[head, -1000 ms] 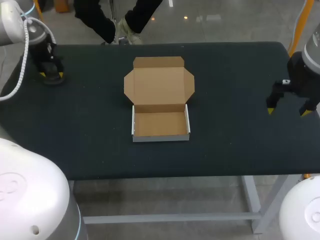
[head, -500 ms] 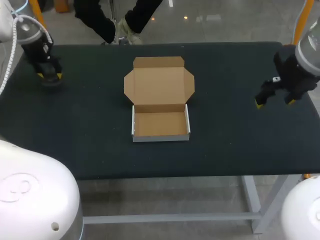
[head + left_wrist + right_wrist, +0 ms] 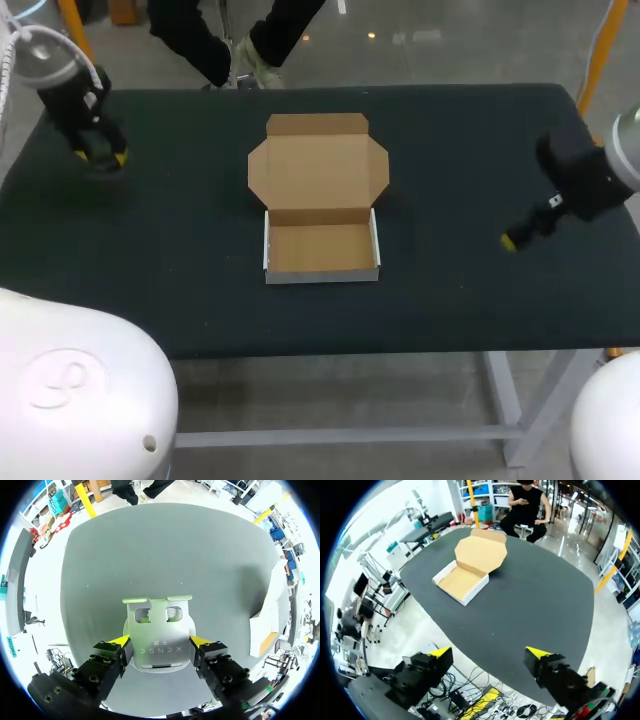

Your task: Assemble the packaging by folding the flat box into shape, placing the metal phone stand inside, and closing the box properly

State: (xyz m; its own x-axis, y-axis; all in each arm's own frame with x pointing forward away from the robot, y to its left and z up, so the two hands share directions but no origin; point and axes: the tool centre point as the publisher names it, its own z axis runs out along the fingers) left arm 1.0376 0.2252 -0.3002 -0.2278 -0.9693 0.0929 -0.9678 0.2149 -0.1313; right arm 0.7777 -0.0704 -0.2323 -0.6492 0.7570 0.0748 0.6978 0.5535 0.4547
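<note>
**Stand in the left pincer, box open at mid-bench**

The left pincer [image 3: 160,642] is closed on the metal phone stand [image 3: 159,630]. Its two yellow tips press against the opposite sides of the stand's rounded base. The stand's plate runs forward from the fingers, with two small cut-outs near its far end and a bent lip at that edge. In the head view this pincer sits at the far left corner of the bench [image 3: 450,300], well apart from the box.

The right pincer [image 3: 489,652] is spread wide and grips nothing. It hangs above the right side of the bench, tilted toward the middle, with the box well ahead of it.

The box [image 3: 320,205] lies in the middle of the bench and is folded into shape but not closed. Its shallow tray [image 3: 320,250] has white outer walls standing upright on the near and side edges, and only its bare brown cardboard floor shows inside. The lid [image 3: 318,165] is hinged to the tray's far edge and stands raised behind the tray, tilted back. Its side flaps and end tab are unfolded.
</note>
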